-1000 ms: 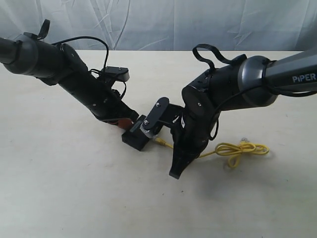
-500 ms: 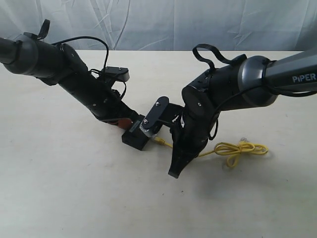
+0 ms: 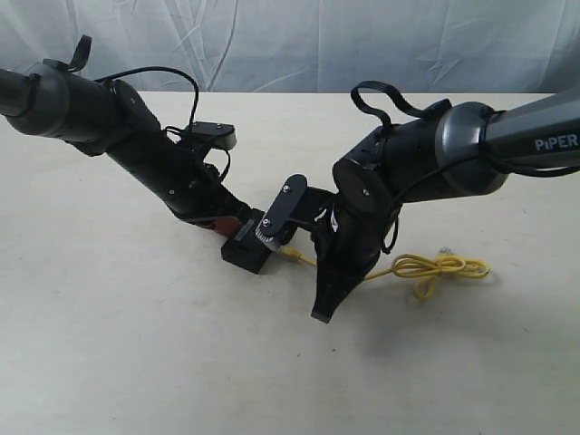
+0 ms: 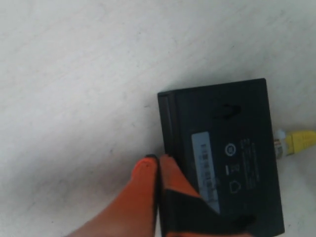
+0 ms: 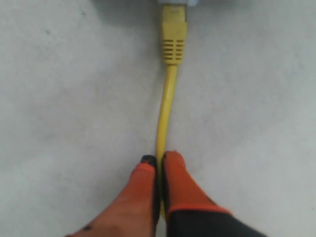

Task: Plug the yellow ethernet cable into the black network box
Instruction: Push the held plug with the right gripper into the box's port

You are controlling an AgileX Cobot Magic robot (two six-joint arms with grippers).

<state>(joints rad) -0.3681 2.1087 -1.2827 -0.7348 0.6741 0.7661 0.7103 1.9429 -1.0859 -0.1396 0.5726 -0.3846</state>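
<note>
The black network box (image 3: pixel 246 252) lies flat on the table, its pale label (image 4: pixel 202 158) facing up. My left gripper (image 4: pixel 158 162) is shut, its orange fingertips together against the box's edge and one finger lying over its top (image 3: pixel 228 224). The yellow ethernet cable (image 5: pixel 167 98) runs straight from my right gripper (image 5: pixel 159 159), which is shut on it, to the box. Its yellow boot (image 4: pixel 301 140) and clear plug tip sit at the box's side; I cannot tell how deep it sits. The cable's far end lies looped (image 3: pixel 439 267) behind my right gripper (image 3: pixel 319 268).
The off-white table (image 3: pixel 136 344) stretches all round. A white cloth backdrop (image 3: pixel 272 45) hangs behind it. Both black arms meet over the middle, the right forearm (image 3: pixel 426 163) bulking above the cable.
My right gripper has edged toward the box with the cable, bringing the plug closer to its side. The loop has been dragged slightly left. The left arm has held still.
</note>
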